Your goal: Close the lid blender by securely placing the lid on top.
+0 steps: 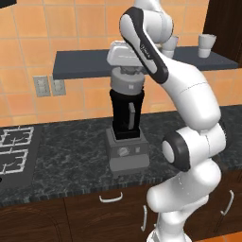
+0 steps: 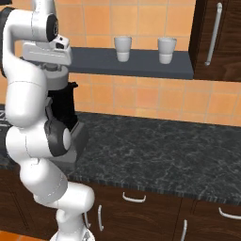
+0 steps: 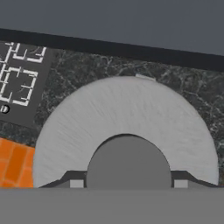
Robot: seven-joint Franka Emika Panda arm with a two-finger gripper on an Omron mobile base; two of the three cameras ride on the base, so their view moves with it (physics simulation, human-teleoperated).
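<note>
The blender (image 1: 126,116) stands on the dark counter, a black tapered jar with a grey handle strip on a boxy grey base (image 1: 128,153) with a round dial. The round light-grey lid (image 1: 127,84) rests at the jar's top, and no gap shows between them. My gripper (image 1: 127,72) comes down from above and is shut on the lid's darker centre knob. In the hand view the lid (image 3: 124,113) spreads wide, with the knob (image 3: 128,159) between my fingertips (image 3: 76,183). From the right base view the jar (image 2: 65,106) is partly hidden behind my arm.
A dark wall shelf (image 1: 85,64) runs just behind the blender at hand height, with white cups (image 2: 122,48) on it. The stove (image 1: 14,146) lies to the left. A dark upper cabinet (image 2: 216,37) hangs at the right. Bare counter (image 2: 155,146) stretches right of the blender.
</note>
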